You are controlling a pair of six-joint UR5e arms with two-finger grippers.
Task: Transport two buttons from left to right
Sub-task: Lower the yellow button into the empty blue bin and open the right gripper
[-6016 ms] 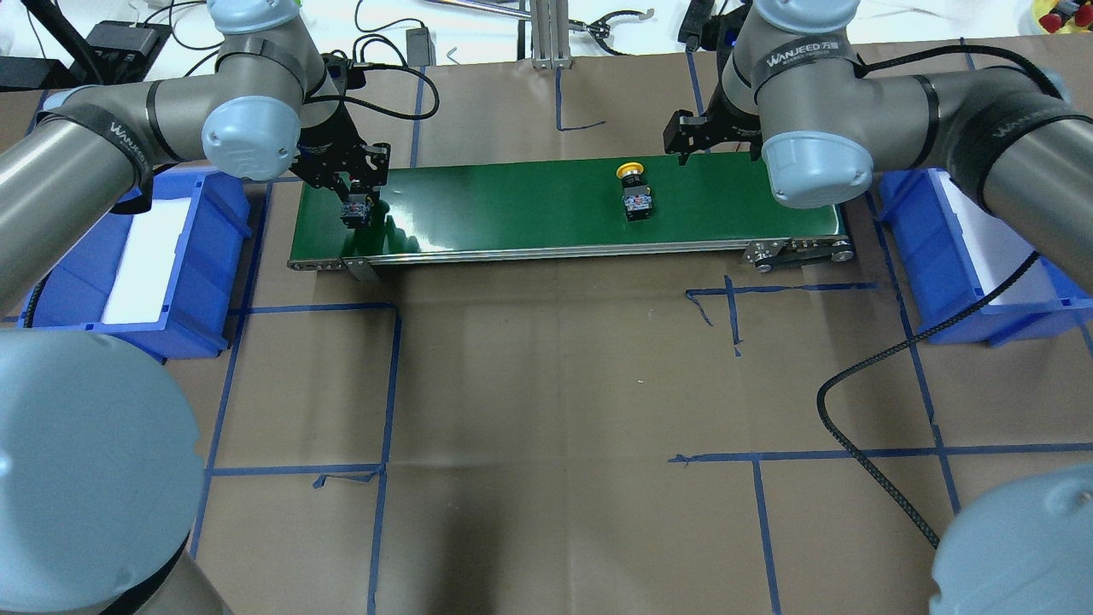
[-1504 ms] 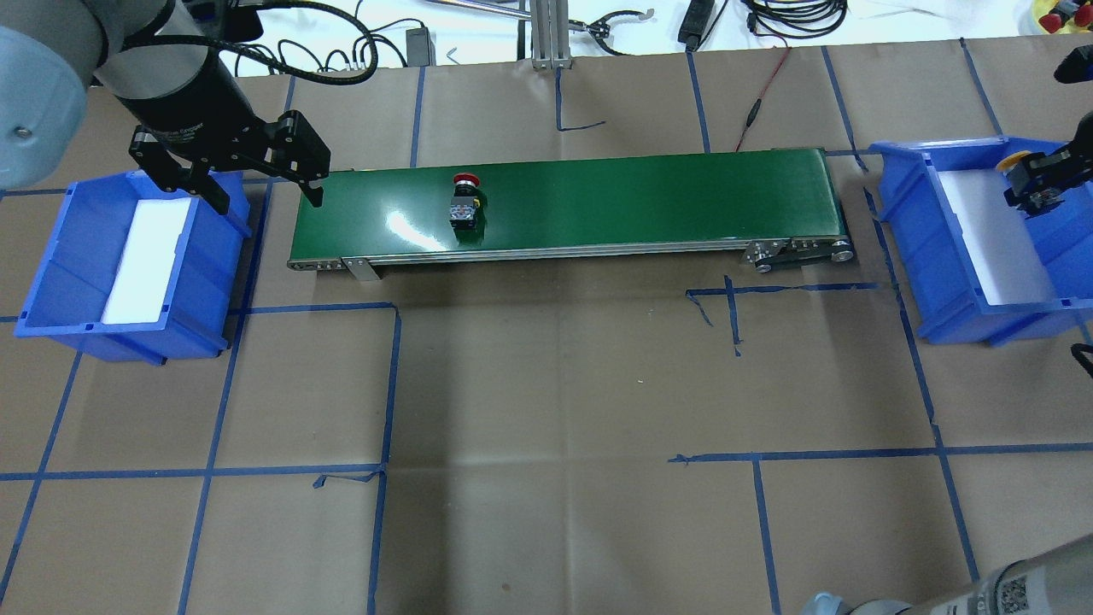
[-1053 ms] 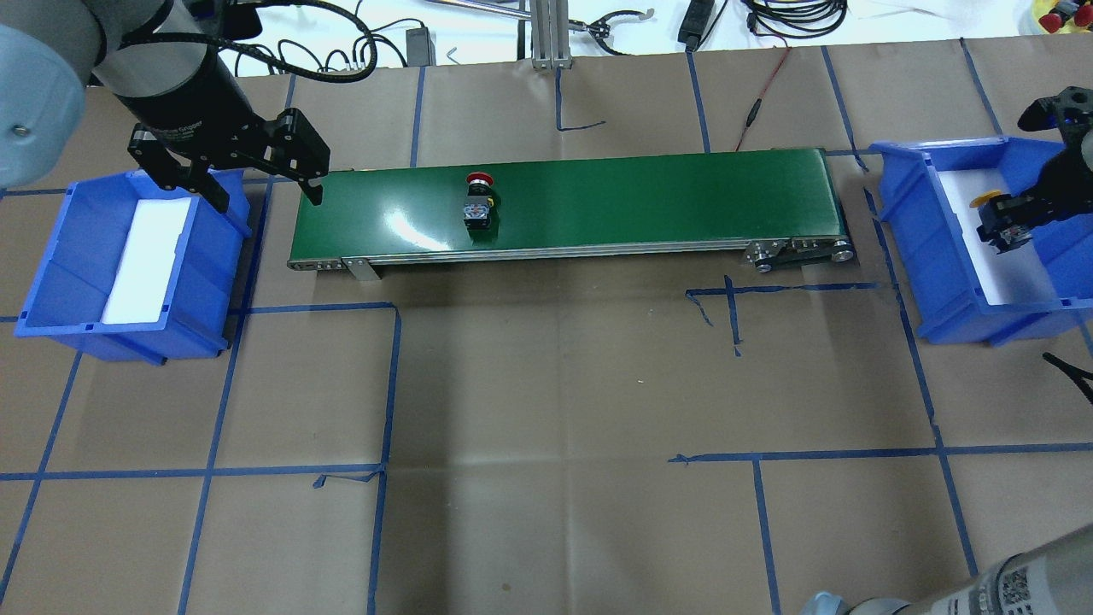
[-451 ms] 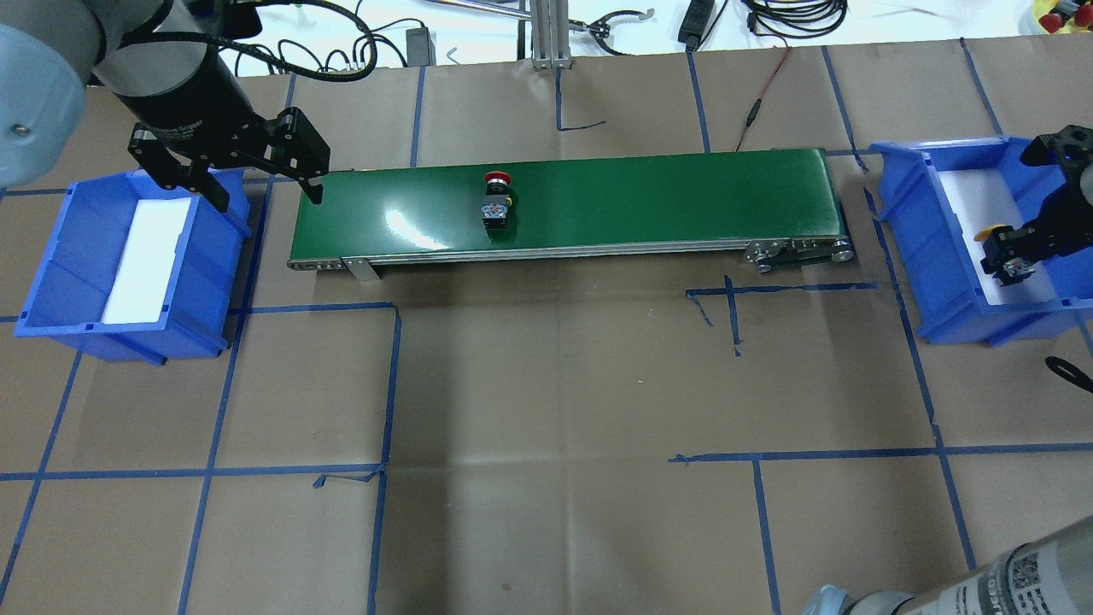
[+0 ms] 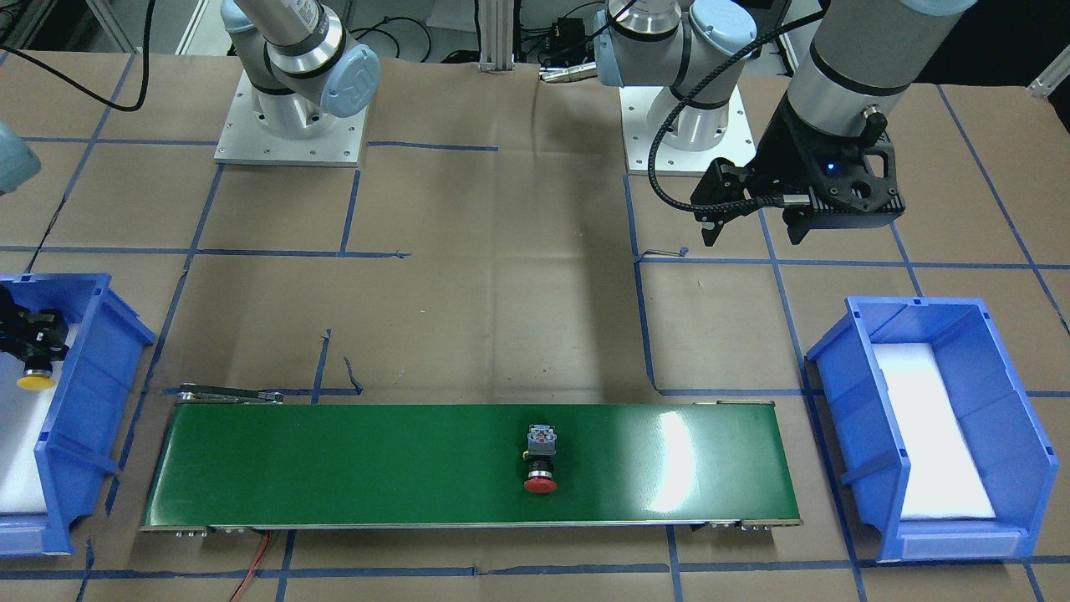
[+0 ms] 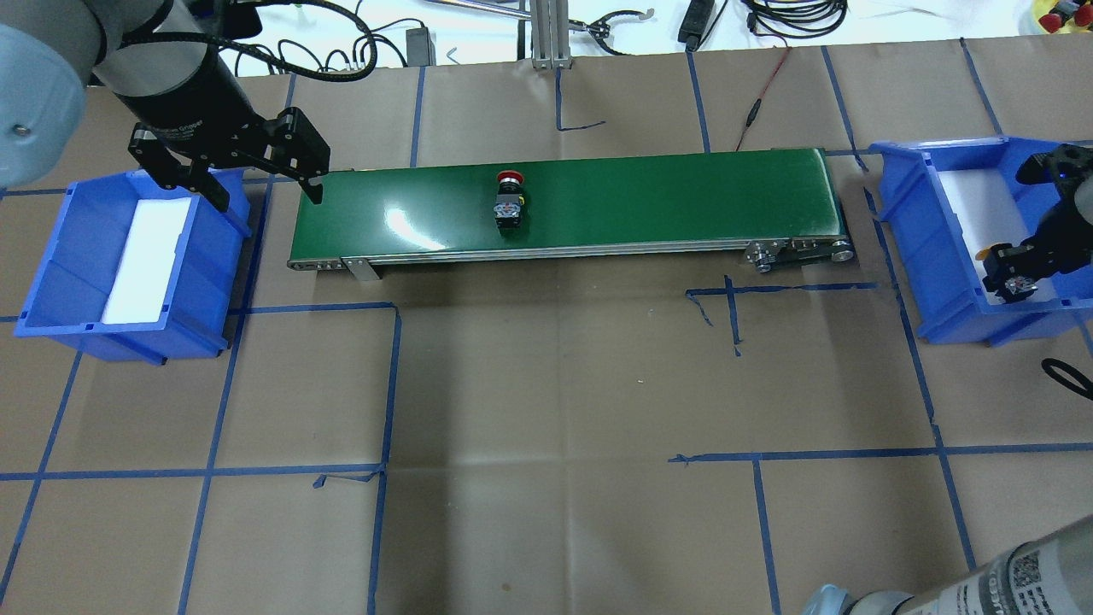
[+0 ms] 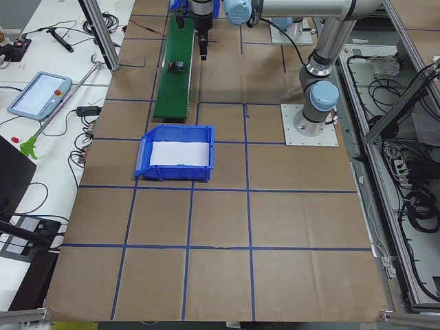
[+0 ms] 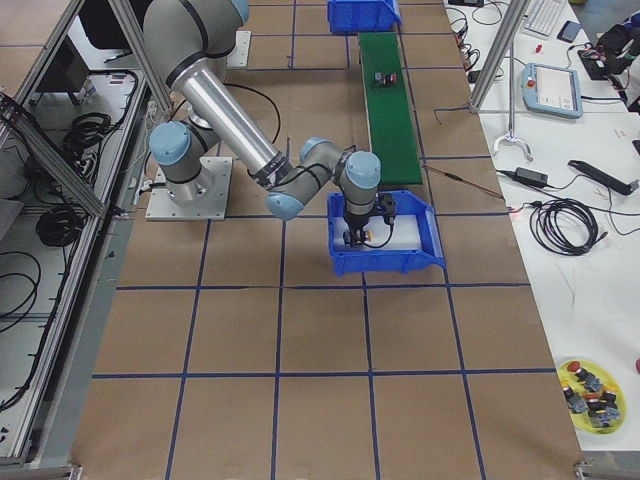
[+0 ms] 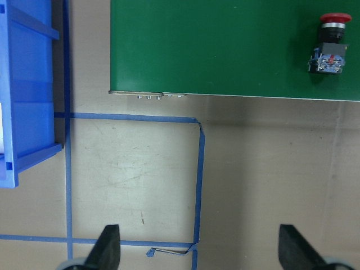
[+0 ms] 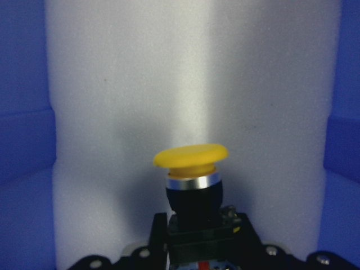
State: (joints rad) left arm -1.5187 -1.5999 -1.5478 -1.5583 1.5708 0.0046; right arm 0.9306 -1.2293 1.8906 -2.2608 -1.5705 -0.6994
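The red-cap button (image 6: 510, 198) lies on the green conveyor belt (image 6: 666, 201), left of its middle, cap toward the far edge. It also shows in the left wrist view (image 9: 331, 42) and the front view (image 5: 541, 461). My left gripper (image 6: 267, 198) is open and empty, hovering between the left blue bin (image 6: 51, 256) and the belt's left end. My right gripper (image 6: 1009, 275) is opening around the yellow-cap button (image 10: 192, 180), low inside the right blue bin (image 6: 905, 213), over its white foam. I cannot tell whether it touches the foam.
The left blue bin holds only a white foam pad (image 6: 145, 256). The belt's rollers and bracket (image 6: 798, 253) stick out at its right end. Blue tape lines cross the brown table cover. Cables and tools lie along the far edge (image 6: 598, 26).
The red-cap button has ridden the belt rightward. My right gripper has carried the yellow-cap button toward the near end of the right bin and lower. The left arm has risen and opened its gripper.
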